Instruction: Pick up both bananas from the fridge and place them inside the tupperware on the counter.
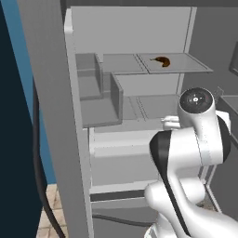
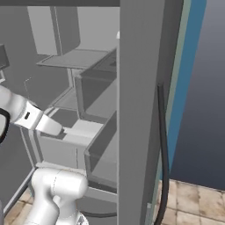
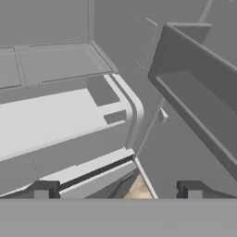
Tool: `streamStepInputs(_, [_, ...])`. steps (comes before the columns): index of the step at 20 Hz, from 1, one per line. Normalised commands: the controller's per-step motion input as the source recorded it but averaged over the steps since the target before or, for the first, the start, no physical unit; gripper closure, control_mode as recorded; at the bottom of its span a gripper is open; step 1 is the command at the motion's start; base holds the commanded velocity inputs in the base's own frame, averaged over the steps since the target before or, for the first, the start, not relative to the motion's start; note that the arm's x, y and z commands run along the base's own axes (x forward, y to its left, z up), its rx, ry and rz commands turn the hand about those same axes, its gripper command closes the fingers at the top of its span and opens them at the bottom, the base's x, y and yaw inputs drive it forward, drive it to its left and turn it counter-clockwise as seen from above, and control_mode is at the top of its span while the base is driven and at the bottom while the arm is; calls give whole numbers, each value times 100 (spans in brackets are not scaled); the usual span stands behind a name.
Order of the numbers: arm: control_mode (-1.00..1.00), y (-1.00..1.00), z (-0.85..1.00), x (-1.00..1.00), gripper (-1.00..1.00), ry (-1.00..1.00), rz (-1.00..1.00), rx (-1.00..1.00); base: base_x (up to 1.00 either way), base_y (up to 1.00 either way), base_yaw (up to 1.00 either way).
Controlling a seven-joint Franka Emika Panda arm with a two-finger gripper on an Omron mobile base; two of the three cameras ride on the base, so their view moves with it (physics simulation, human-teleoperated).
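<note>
Claw [image 3: 115,190] hanging wide and empty by the fridge [image 1: 139,116] drawers, banana [image 1: 161,61] lying well above on the shelf [image 1: 181,65]; rising, arm is risking clipping shelf edge.

Left base view: a banana [image 1: 161,61] lies on the upper shelf [image 1: 179,65] inside the fridge [image 1: 135,32], toward the shelf's right half, with a lower shelf [image 1: 153,106] beneath it and drawers [image 1: 121,153] below that. Door bins [image 1: 100,100] stand to the left of the shelves, on the open door [image 1: 56,116]. The arm [image 1: 190,153] rises in front of the drawers, at lower right.
</note>
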Motion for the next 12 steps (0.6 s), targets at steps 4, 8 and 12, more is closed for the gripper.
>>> streamStepInputs(4, [100,0,0,0,-100,0,0,0,57,0,-3])
streamStepInputs(8, [-100,0,3,40,-100,0,1,25,14,0,0])
streamStepInputs(12, [-100,0,32,33,-100,-8,9,33,0,0,0])
